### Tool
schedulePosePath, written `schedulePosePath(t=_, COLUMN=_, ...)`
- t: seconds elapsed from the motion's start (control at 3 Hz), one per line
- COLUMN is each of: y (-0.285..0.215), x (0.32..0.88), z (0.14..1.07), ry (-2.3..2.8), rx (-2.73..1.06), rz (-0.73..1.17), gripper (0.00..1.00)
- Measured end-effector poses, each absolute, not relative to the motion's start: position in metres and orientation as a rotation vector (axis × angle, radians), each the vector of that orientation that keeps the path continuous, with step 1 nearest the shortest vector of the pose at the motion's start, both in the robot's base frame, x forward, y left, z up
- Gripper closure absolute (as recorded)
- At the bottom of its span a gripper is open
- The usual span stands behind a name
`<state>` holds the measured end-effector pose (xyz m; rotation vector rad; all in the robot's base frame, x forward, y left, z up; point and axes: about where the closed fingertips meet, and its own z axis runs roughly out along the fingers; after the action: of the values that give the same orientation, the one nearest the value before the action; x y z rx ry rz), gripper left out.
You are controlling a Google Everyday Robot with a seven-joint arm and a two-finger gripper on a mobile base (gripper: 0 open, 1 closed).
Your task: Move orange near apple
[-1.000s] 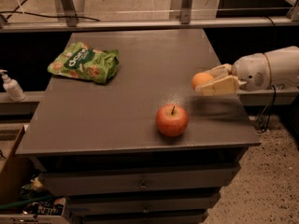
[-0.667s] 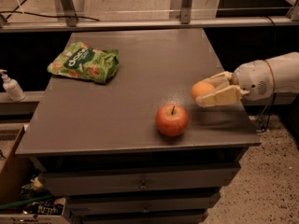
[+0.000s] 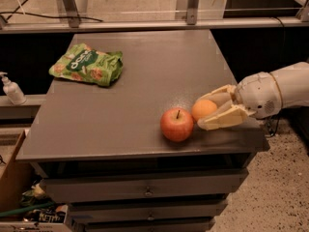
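Observation:
The apple [image 3: 177, 124], red-orange with a dark stem, sits on the grey table [image 3: 120, 105] near its front edge, right of centre. The orange [image 3: 203, 109], small and plain, is held between the cream fingers [image 3: 221, 120] of my gripper [image 3: 203, 112], which reaches in from the right. The gripper is shut on the orange. The orange sits just right of the apple, almost touching it, at table height or barely above it.
A green snack bag [image 3: 87, 65] lies at the table's far left. A white pump bottle [image 3: 11, 89] stands on a ledge left of the table. Drawers [image 3: 145, 190] are below the tabletop. A box of clutter [image 3: 19, 197] sits on the floor at lower left.
My gripper has carried the orange left and down toward the apple. The orange now sits right beside the apple. The apple and the bag have not moved.

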<state>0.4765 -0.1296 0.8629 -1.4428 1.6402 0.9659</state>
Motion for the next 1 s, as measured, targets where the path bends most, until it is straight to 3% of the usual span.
schedulePosePath(t=1.0, y=-0.1114, x=0.4658, z=0.8504, ry=1.629, rx=-1.552, rz=0.814, gripper=1.0)
